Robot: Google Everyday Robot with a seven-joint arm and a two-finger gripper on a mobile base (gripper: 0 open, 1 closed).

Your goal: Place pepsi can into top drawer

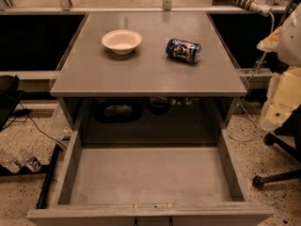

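Note:
The pepsi can, dark blue with printing and a silver end, lies on its side on the flat grey cabinet top, right of centre. The top drawer is pulled out towards me below the top. Its flat grey floor is bare, with low side walls and the front panel at the bottom edge of the view. My gripper is in view at the right edge, open. It is the white and cream shape there, apart from the can.
A cream-white bowl stands on the cabinet top left of the can. Dark items sit in the shelf space behind the drawer. A chair base is on the floor at right. Plastic bottles and cables lie at left.

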